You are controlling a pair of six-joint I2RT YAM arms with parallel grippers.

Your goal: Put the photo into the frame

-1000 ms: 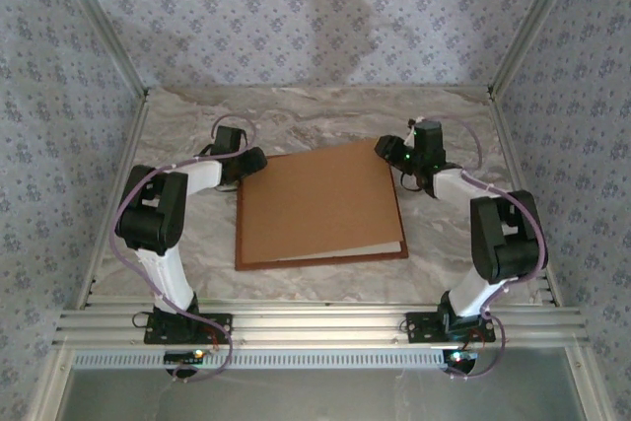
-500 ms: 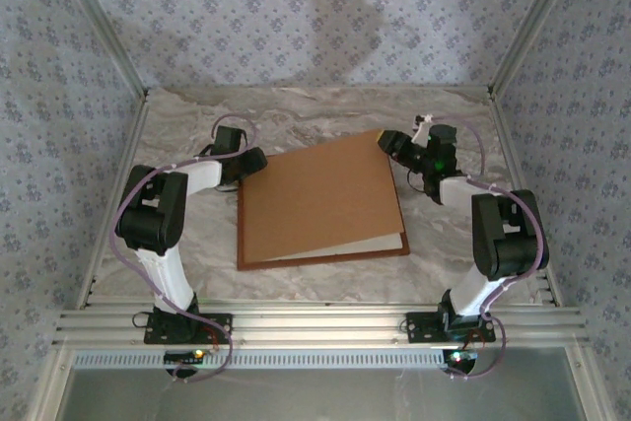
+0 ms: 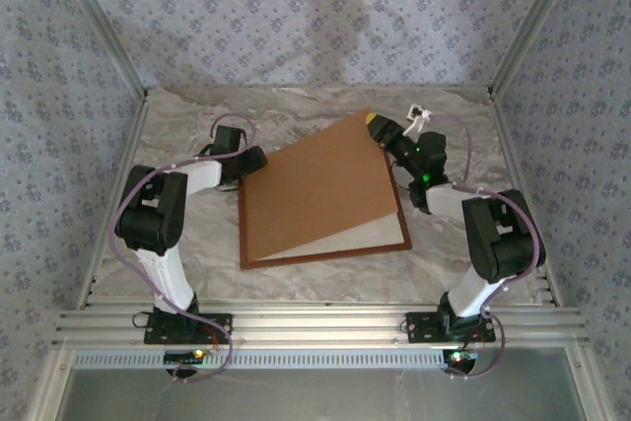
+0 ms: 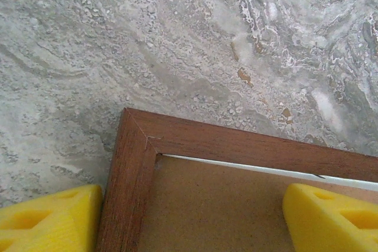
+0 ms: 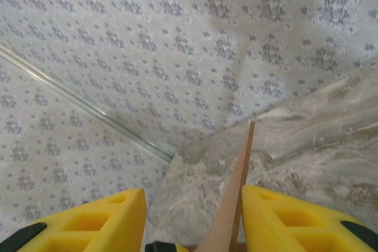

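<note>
Backing board (image 3: 315, 194) leaned up off frame (image 3: 325, 255) — edge inside parted right gripper (image 5: 194, 196); left gripper (image 4: 189, 216) gaped astride frame corner.

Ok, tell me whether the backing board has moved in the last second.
Yes. The backing board has tilted up at its far right corner, between the fingers of the right gripper, off the flat frame; more white mat shows beneath.

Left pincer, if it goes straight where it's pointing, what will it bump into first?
Probably the frame, at its corner: the left pincer points down, straddling its wooden edge, with the brown backing board inside. The gap is hard to judge.
</note>
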